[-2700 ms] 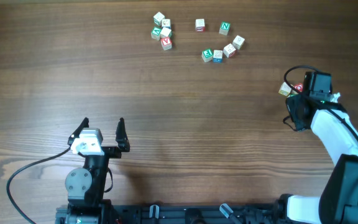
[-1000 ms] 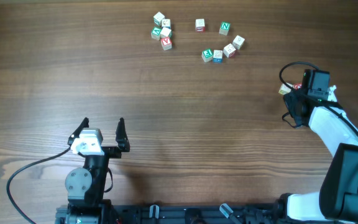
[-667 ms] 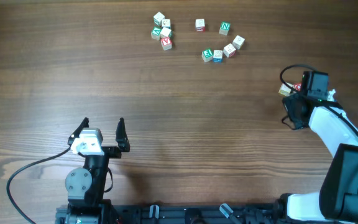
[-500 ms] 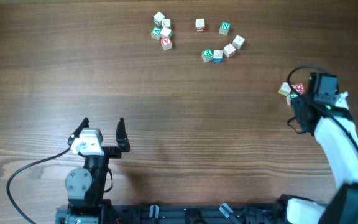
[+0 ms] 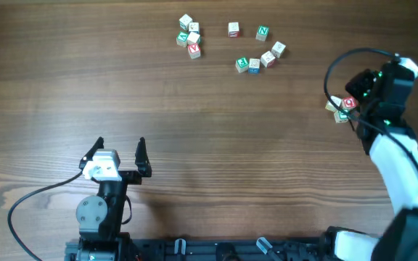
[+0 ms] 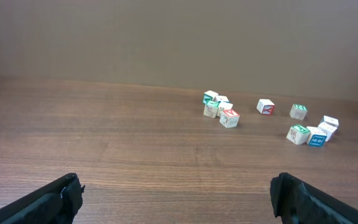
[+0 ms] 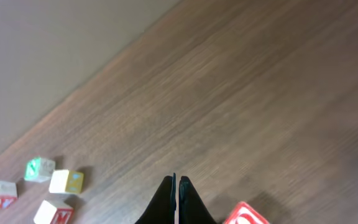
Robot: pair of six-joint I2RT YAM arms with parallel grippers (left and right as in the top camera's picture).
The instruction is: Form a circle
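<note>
right hand (image 7: 176,194) fully closed, empty. red-letter block (image 7: 246,215) sits just right of its tips, w/ other stray blocks (image 5: 332,106) at right edge of overhead. remaining letter blocks (image 5: 255,64) lie top centre, up-left. left hand (image 5: 120,152) wide apart, empty, far off at lower left.

A dark brown table (image 5: 194,109) with fine, straight wood grain fills the overhead view. Beyond its far edge stands 1 plain taupe wall (image 6: 135,37), possibly just a backdrop panel. The light is soft and even, with only faint shadows.
</note>
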